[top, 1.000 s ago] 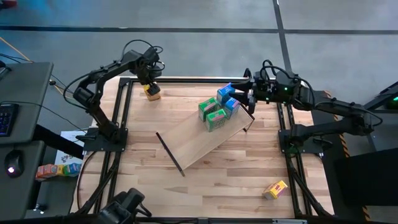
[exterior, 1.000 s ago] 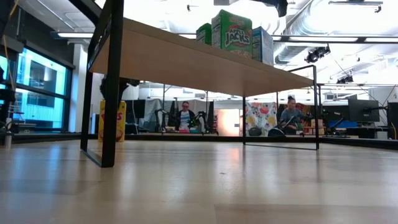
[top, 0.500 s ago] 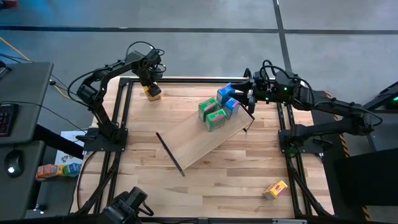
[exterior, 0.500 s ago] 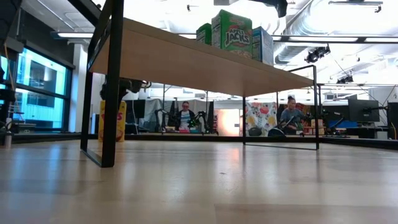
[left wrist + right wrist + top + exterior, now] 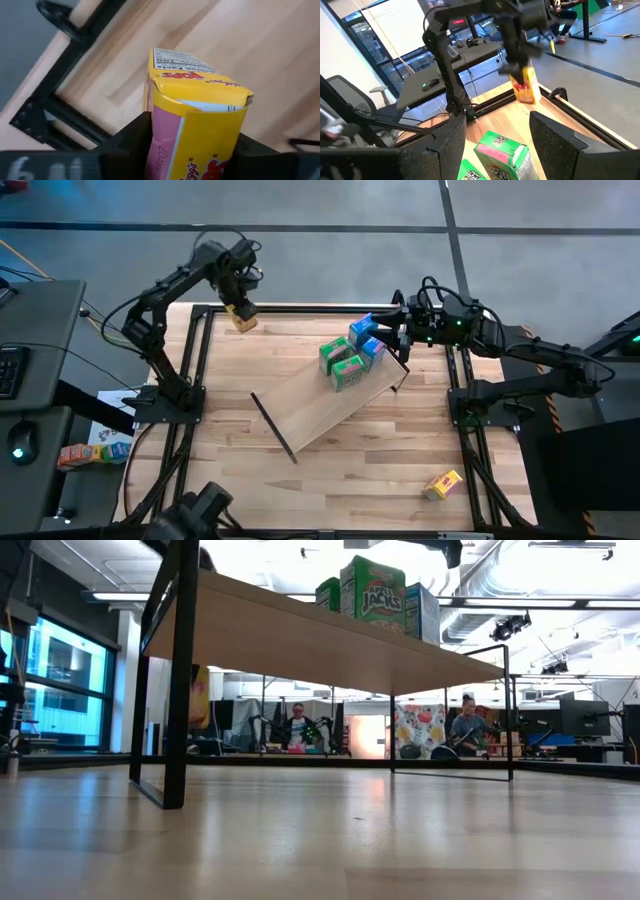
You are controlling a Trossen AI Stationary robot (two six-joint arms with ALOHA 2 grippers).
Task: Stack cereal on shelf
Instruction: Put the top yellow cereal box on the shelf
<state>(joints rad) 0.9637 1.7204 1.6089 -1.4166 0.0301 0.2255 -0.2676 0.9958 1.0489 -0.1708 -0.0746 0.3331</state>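
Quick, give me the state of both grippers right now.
Left gripper: shut on a yellow cereal box, lifted off the table.
Right gripper: open, empty, by the shelf.

Grey concrete floor [image 5: 320, 240] surrounds the table; tall windows [image 5: 50, 690] and ceiling strip lights [image 5: 620, 604] beyond.

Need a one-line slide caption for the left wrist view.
Left pincer holds a yellow cereal box lifted above the wooden tabletop.

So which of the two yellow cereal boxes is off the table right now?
The yellow box at the table's far left corner, gripped in the left end effector; the other yellow box lies on the tabletop.
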